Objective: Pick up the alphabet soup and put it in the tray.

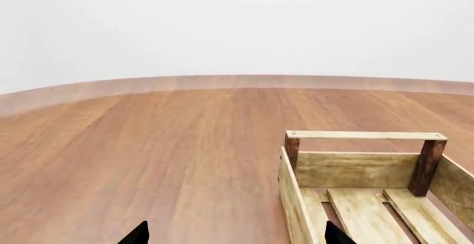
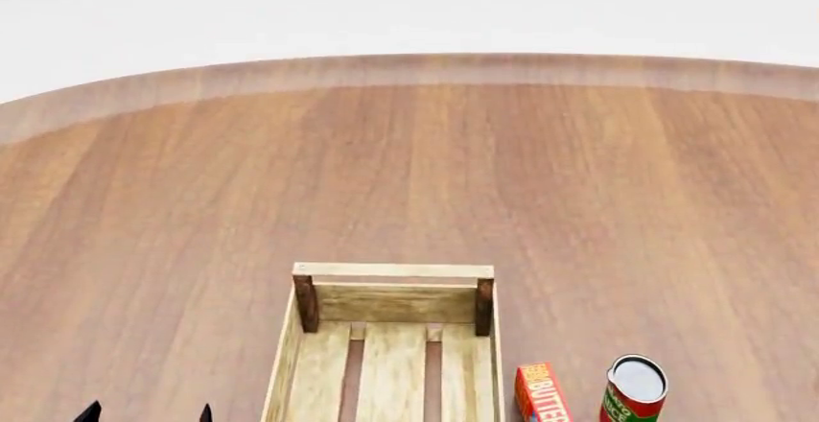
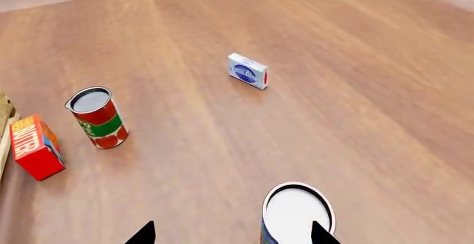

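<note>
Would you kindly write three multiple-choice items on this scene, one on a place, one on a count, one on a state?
1. The butter box lies:
A. inside the tray
B. between the tray and the red-and-green can
C. behind the tray

2. Upright cans in the right wrist view:
A. one
B. two
C. four

3. The tray is:
A. empty
B. holding a can
C. overturned

Answers: 1 B, the head view shows the box between them; 2 B, the red-and-green can and the alphabet soup; 3 A, only bare slats show.

Rough pale-wood tray (image 2: 390,271) on smooth, matt wooden table (image 2: 576,182)
</note>
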### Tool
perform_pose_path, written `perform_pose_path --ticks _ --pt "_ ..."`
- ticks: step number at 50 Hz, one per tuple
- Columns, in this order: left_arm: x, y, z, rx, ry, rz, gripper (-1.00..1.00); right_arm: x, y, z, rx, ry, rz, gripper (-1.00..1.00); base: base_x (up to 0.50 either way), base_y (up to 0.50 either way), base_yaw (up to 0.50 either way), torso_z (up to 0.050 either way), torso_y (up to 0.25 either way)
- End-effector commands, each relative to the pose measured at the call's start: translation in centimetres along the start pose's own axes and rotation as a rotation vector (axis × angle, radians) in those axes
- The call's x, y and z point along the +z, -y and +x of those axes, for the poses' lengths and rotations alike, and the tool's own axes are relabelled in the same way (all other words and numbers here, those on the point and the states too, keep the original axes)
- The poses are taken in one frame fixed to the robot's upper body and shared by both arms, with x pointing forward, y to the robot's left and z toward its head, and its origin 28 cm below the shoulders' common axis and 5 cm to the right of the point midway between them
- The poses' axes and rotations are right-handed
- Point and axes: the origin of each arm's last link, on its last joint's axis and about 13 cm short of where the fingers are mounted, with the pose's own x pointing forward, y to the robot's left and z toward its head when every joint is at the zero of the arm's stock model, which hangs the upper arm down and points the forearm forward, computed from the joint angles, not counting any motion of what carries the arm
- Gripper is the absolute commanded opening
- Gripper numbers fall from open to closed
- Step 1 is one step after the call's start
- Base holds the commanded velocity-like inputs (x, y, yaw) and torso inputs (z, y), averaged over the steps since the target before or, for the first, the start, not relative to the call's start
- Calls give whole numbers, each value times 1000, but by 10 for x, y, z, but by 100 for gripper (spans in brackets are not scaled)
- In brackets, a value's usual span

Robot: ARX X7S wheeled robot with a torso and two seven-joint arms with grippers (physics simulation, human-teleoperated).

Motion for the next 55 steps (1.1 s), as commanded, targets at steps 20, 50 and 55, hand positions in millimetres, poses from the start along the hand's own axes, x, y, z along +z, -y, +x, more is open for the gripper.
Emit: perform_pose_path --ticks 20,50,55 --pt "0 -1 2 6 -6 -6 100 -12 18 22 -66 -7 86 100 0 0 0 0 0" --pt "0 0 1 5 -2 0 100 -30 28 52 -124 -60 107 100 0 0 0 0 0" --pt "0 0 1 6 0 1 100 -32 27 59 -131 -71 106 100 0 0 0 0 0"
